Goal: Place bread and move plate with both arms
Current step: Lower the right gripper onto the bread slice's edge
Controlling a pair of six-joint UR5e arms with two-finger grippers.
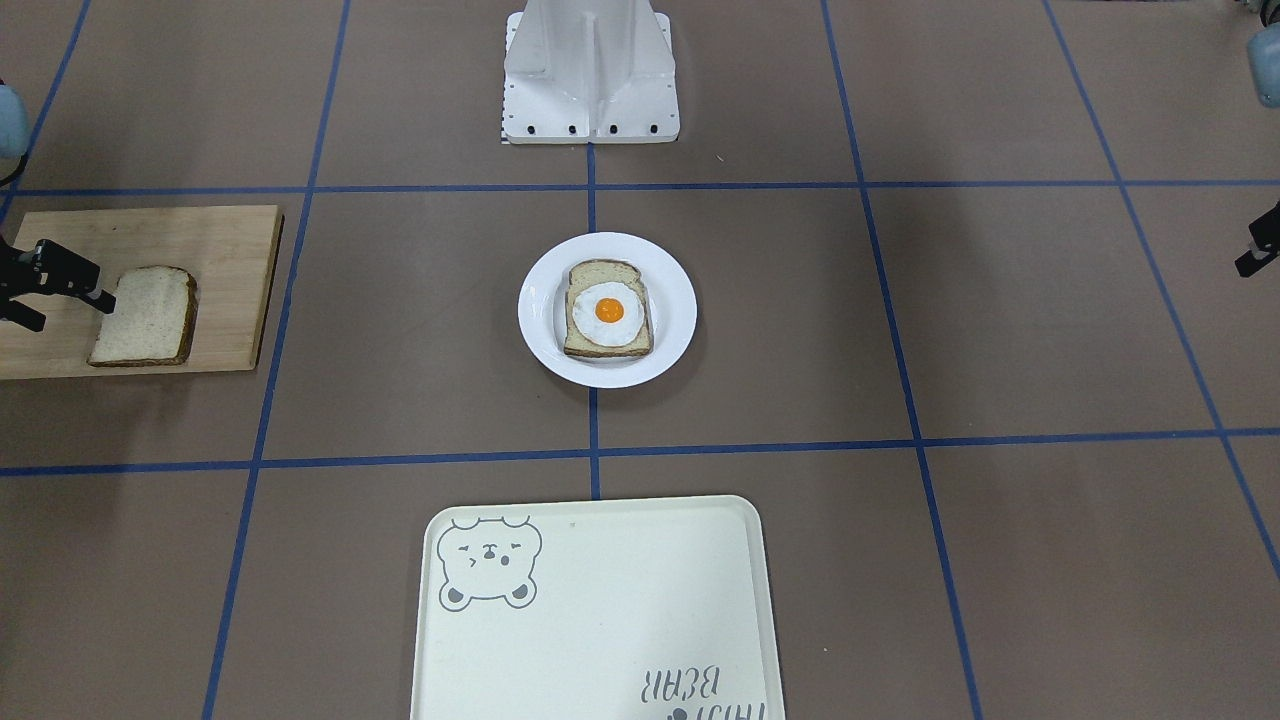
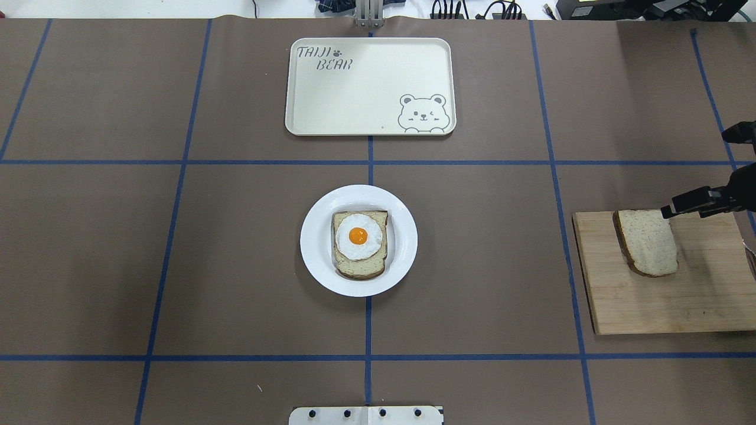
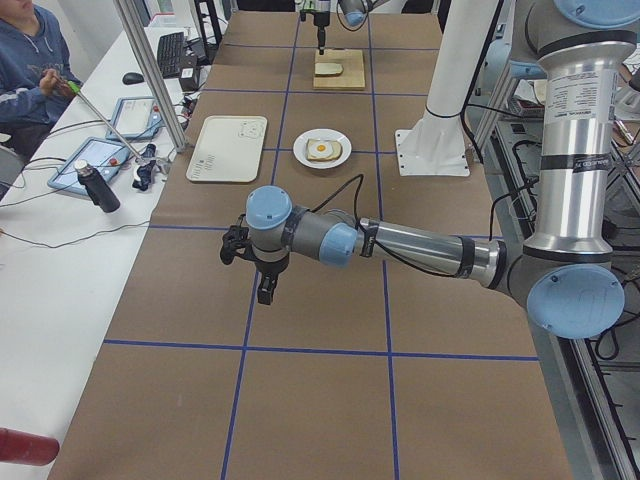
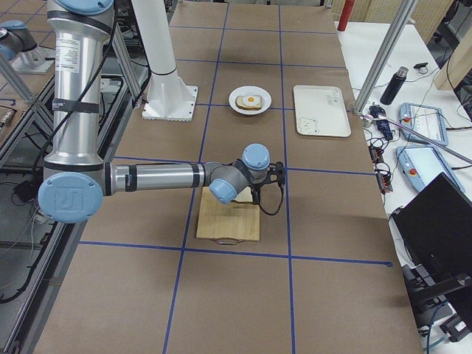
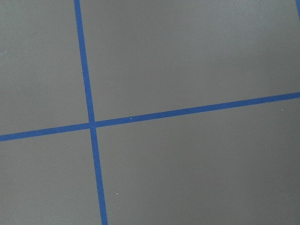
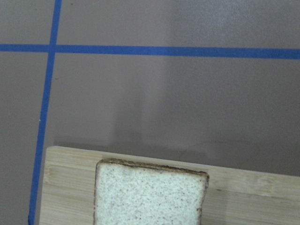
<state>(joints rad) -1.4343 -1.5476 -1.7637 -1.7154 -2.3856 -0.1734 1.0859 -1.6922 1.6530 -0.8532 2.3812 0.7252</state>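
The plain bread slice [image 1: 145, 318] lies flat on a wooden board [image 1: 220, 250] at the table's end on my right; it also shows in the overhead view [image 2: 649, 242] and the right wrist view [image 6: 150, 197]. My right gripper [image 1: 65, 312] is open and empty above the slice's far edge [image 2: 697, 173]. The white plate [image 1: 675, 310] sits mid-table [image 2: 313, 239] and holds a slice topped with a fried egg [image 1: 608, 312]. My left gripper [image 3: 256, 272] hangs over bare table far from the plate. Only one finger [image 1: 1260, 242] shows at the front view's edge, but the left view shows it open.
A cream bear-print tray [image 2: 366, 88] lies beyond the plate, on the side away from me. The white fixed stand [image 1: 590, 70] is at my base. Blue tape lines grid the brown table. An operator sits past the far side.
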